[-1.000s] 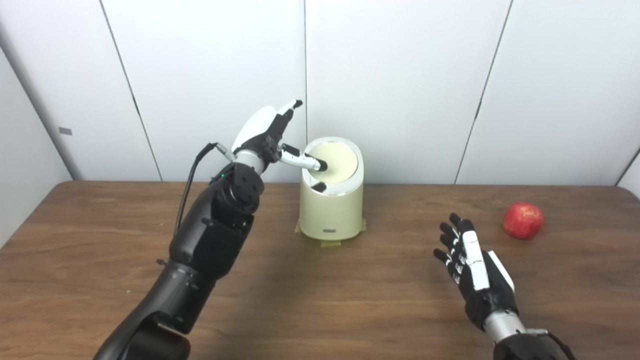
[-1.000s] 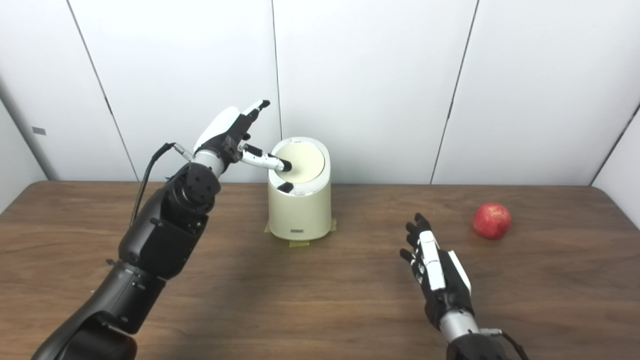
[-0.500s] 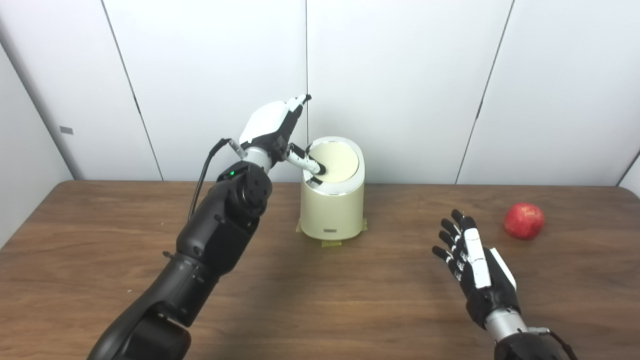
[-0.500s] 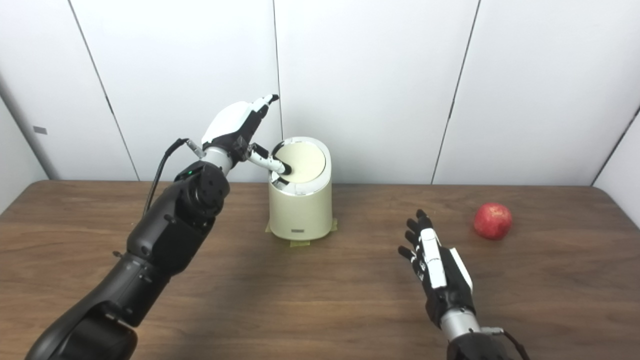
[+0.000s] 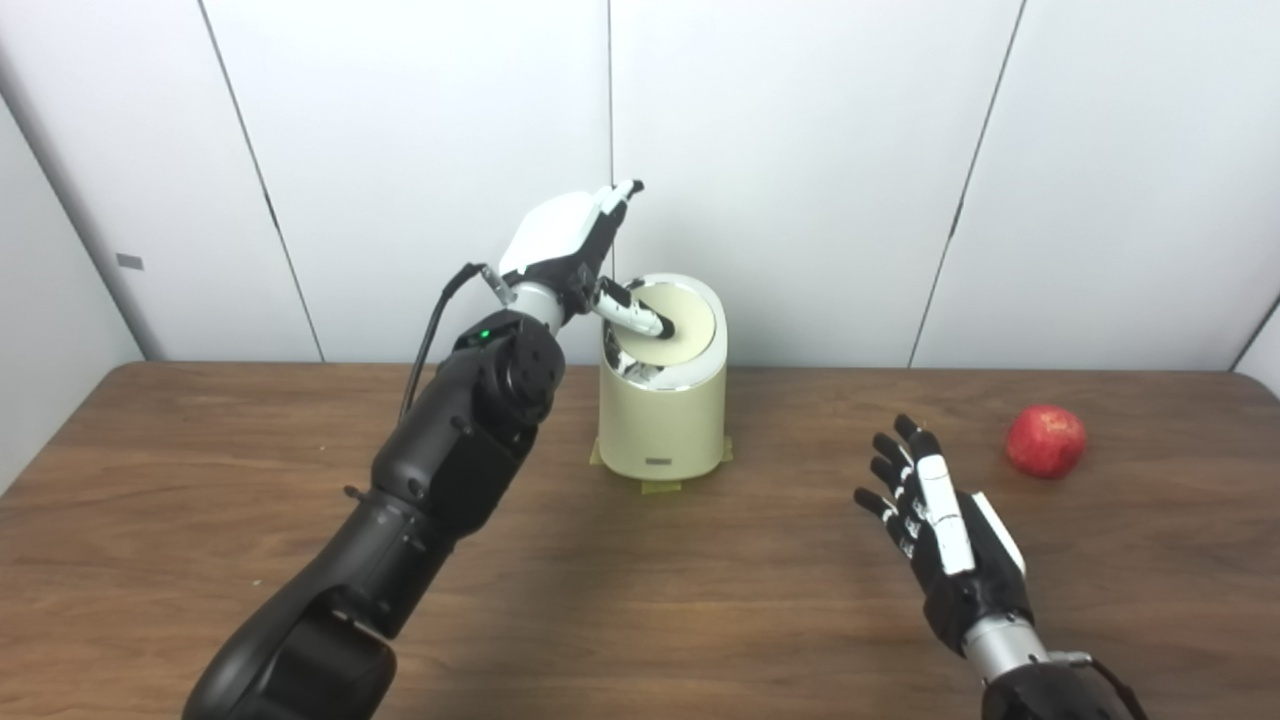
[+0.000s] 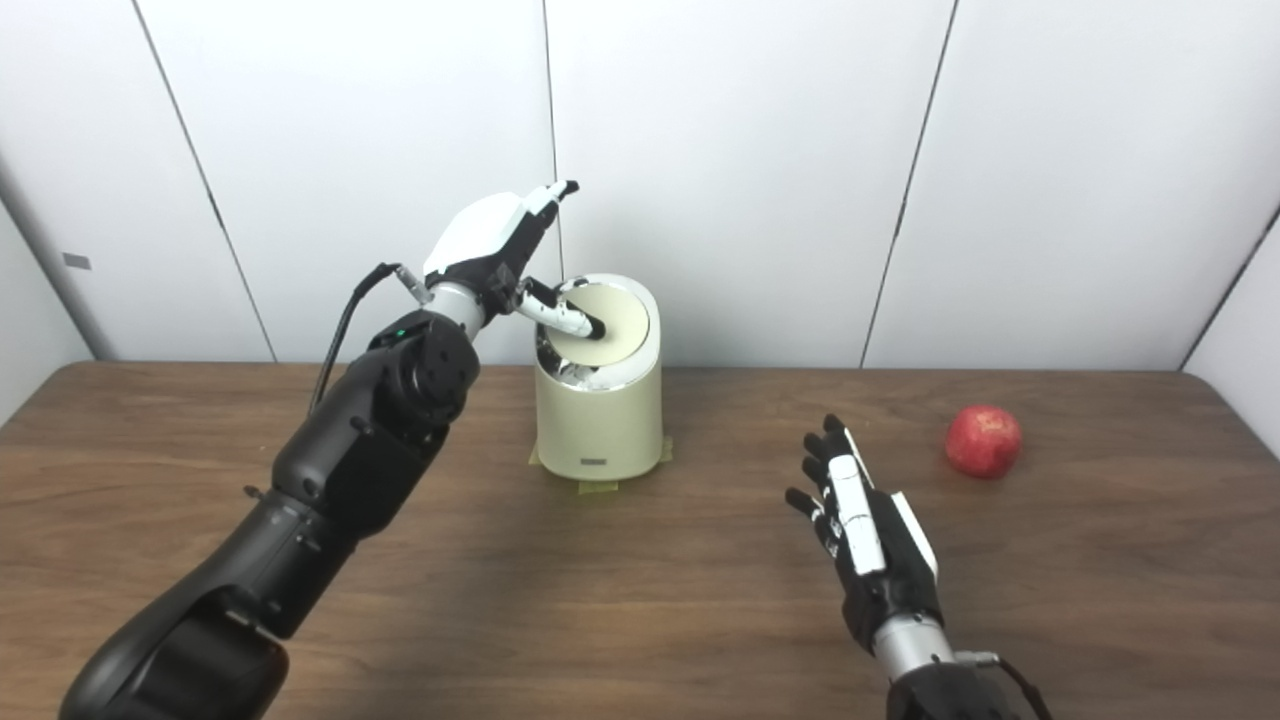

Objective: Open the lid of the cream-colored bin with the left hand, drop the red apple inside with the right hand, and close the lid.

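The cream-colored bin (image 5: pixel 665 430) stands at the back middle of the wooden table (image 5: pixel 640 600). Its round lid (image 5: pixel 688 325) is shut, with the shiny rim showing around it. My left hand (image 5: pixel 565 245) is at the lid's left side, thumb on top, the other fingers pointing up. The red apple (image 5: pixel 1046 440) lies on the table at the far right. My right hand (image 5: pixel 945 535) is open and empty, palm left, hovering left of and nearer than the apple.
Yellowish tape (image 5: pixel 660 487) holds the bin's base to the table. White wall panels (image 5: pixel 800 150) stand right behind the bin. The table's right corner (image 6: pixel 1230 400) is just beyond the apple.
My left hand has moved right and up over the bin, and the lid has stayed shut. My right hand has drifted slightly left. The apple has not moved.
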Motion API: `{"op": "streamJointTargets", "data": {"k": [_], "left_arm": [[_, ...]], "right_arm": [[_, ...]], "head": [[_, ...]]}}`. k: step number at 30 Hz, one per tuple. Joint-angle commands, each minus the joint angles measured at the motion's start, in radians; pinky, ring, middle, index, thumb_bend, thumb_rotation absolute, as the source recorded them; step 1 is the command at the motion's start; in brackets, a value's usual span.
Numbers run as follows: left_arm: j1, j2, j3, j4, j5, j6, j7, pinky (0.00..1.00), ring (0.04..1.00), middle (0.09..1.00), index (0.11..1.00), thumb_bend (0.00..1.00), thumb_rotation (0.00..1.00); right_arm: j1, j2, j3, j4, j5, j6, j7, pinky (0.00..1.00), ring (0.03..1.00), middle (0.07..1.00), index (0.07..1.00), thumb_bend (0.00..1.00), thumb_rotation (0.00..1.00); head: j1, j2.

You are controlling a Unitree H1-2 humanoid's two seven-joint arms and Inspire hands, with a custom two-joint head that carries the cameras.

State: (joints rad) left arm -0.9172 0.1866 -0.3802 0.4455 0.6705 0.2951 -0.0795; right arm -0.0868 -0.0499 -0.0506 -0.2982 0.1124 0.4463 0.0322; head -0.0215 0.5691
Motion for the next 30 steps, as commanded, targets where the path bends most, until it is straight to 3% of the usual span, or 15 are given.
{"op": "streamJointTargets", "data": {"k": [1, 12, 19, 25, 30], "left_arm": [[-0.08, 0.02, -0.006, -0.026, 0.036, -0.024, 0.018, 0.87, 0.96, 1.0, 1.0, 0.92, 0.15], [-0.083, 0.042, -0.067, -0.025, 0.106, -0.037, -0.009, 0.89, 0.957, 0.982, 1.0, 0.95, 0.12], [-0.087, 0.048, -0.098, -0.023, 0.157, -0.037, -0.02, 0.99, 0.972, 0.986, 1.0, 0.95, 0.11], [-0.087, 0.049, -0.121, -0.014, 0.196, -0.055, -0.025, 1.0, 0.979, 0.986, 1.0, 0.96, 0.11], [-0.087, 0.053, -0.181, 0.01, 0.276, -0.081, -0.014, 1.0, 0.989, 0.988, 1.0, 0.98, 0.13]], "right_arm": [[-0.033, 0.0, 0.0, -0.041, 0.014, -0.009, 0.007, 0.89, 0.98, 0.979, 1.0, 0.63, 0.94], [-0.032, -0.009, 0.019, -0.043, 0.0, -0.019, 0.012, 0.89, 0.971, 0.97, 1.0, 0.63, 0.92], [-0.035, -0.008, 0.025, -0.041, -0.01, -0.013, 0.01, 0.9, 0.977, 0.974, 1.0, 0.62, 0.93], [-0.034, -0.005, 0.024, -0.044, -0.008, -0.006, 0.007, 0.9, 0.98, 0.978, 1.0, 0.62, 0.93], [-0.035, -0.005, 0.026, -0.048, -0.01, -0.009, 0.008, 0.9, 0.982, 0.981, 1.0, 0.61, 0.93]], "head": [[-0.001, 0.0], [-0.002, 0.007], [0.0, 0.009], [0.0, 0.009], [-0.001, 0.013]]}}
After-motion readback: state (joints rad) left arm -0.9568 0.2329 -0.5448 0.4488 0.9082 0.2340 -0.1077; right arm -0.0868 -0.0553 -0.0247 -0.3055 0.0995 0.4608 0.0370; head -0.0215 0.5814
